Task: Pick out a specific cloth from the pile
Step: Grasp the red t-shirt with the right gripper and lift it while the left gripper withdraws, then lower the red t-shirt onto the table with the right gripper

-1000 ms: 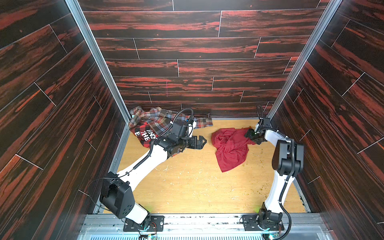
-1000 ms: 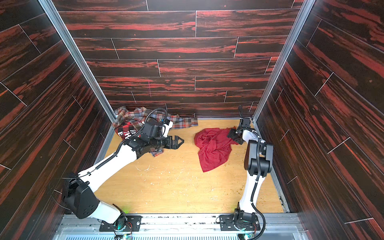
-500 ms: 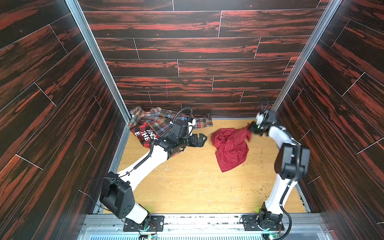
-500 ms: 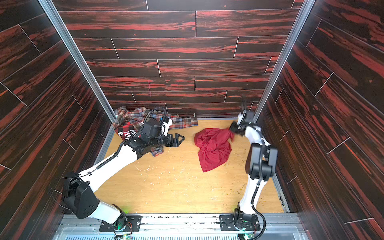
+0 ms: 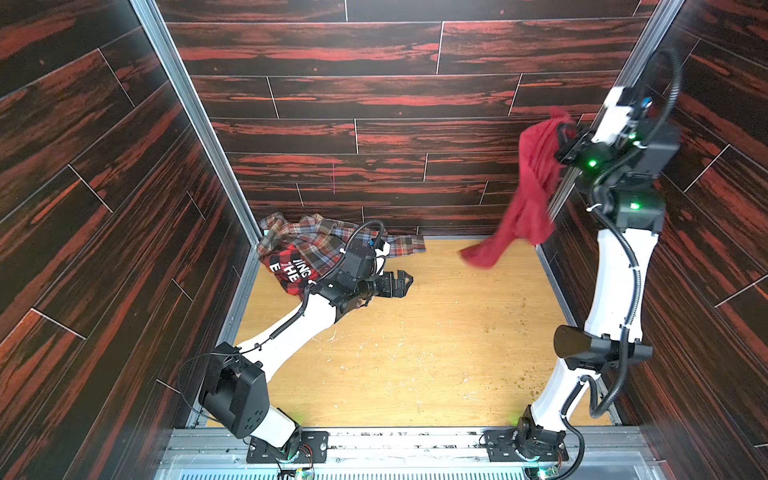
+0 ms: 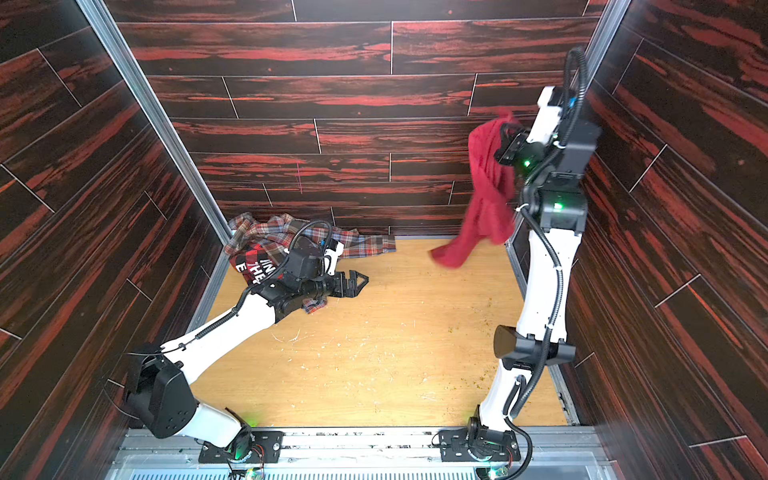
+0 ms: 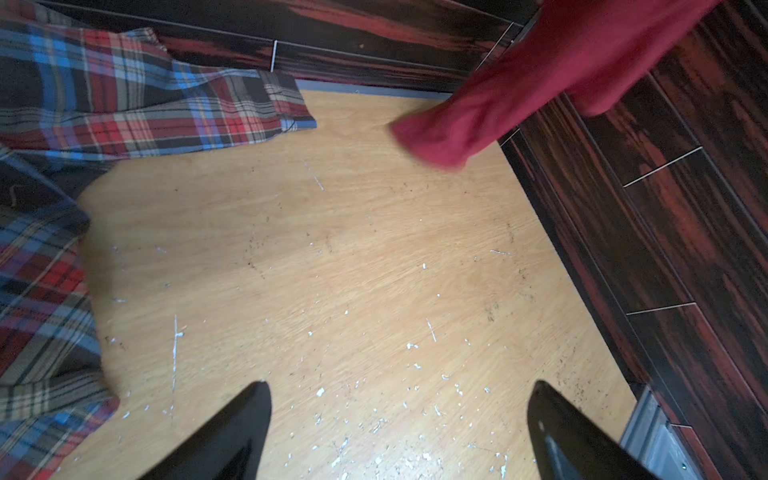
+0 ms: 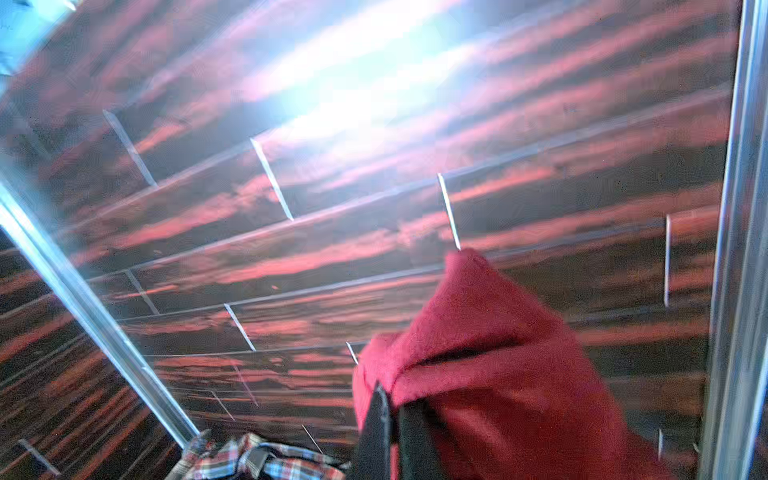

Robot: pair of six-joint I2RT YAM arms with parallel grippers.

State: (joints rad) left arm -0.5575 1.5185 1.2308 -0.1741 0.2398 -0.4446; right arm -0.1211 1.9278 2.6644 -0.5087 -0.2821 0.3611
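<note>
The right gripper (image 5: 564,134) is seen clamped on the top of the cloth (image 5: 528,195), which is hung at two o'clock, clear of the wooden floor (image 5: 415,353) (its lower end is blurred). The left gripper (image 5: 405,283), jaws spread wide and empty, is held beside the pile (image 5: 303,249) at ten o'clock.

The right end effector (image 8: 392,395) has its dark fingers pressed together on a fold of the dark-red cloth (image 8: 490,357), which bunches above them and drapes past them. Behind is a blurred, red-streaked plank wall (image 8: 291,257) with bright glare, and a metal post (image 8: 744,249) stands beside the cloth. A plaid edge of the pile (image 8: 257,461) lies at the wall's foot.
</note>
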